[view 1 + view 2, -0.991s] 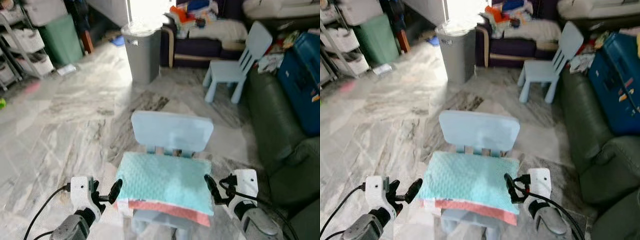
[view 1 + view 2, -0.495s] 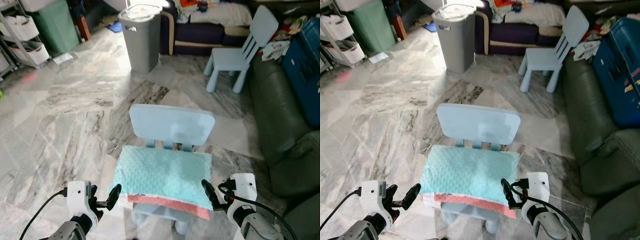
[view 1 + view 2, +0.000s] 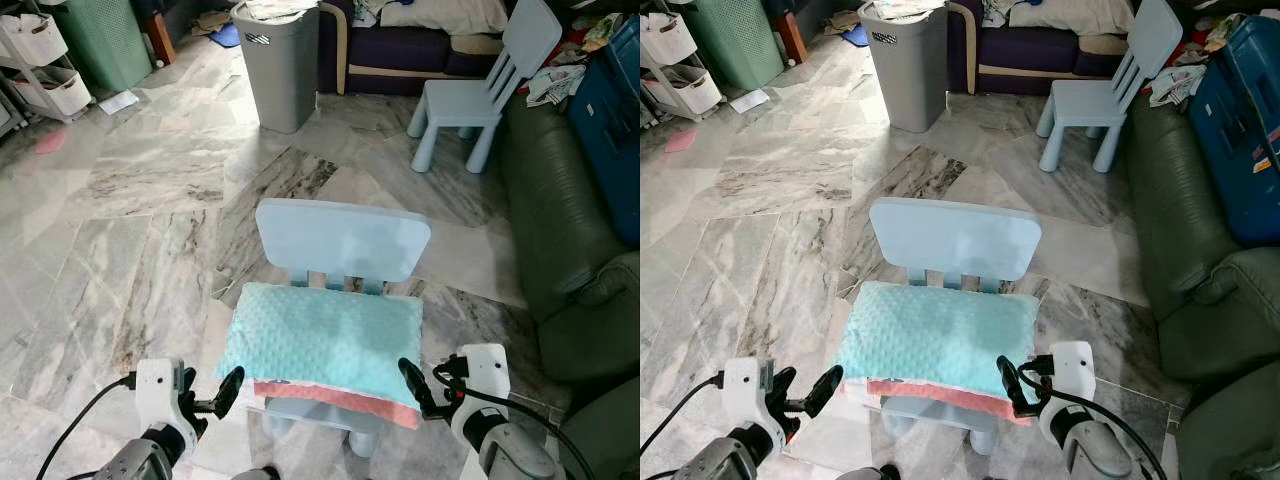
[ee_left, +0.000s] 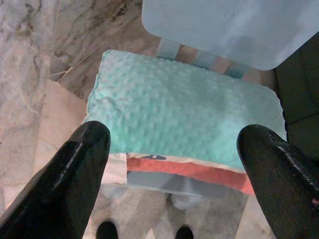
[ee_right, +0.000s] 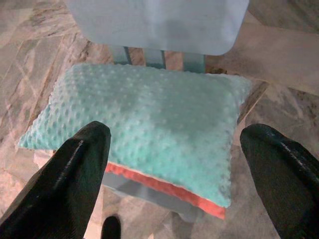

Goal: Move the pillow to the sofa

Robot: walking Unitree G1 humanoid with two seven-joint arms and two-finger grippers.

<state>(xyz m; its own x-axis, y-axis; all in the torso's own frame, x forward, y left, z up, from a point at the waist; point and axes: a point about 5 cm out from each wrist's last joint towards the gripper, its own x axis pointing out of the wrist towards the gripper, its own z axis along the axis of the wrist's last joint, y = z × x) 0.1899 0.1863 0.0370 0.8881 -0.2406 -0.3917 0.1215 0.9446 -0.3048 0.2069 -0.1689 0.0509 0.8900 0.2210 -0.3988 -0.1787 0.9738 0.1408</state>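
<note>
While pillow (image 3: 325, 343) lies on chair (image 3: 343, 240) | left gripper (image 3: 228, 388), right gripper (image 3: 412, 385) wide open, empty, flanking it

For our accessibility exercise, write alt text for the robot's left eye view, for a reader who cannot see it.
A teal pillow lies on a small light-blue chair; the left gripper and right gripper flank its near corners. Behind, on the marble floor, stand a grey bin and another chair.

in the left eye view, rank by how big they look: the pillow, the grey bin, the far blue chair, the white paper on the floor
1. pillow, nearest the camera
2. far blue chair and grey bin look alike, unranked
3. white paper, smallest
</note>
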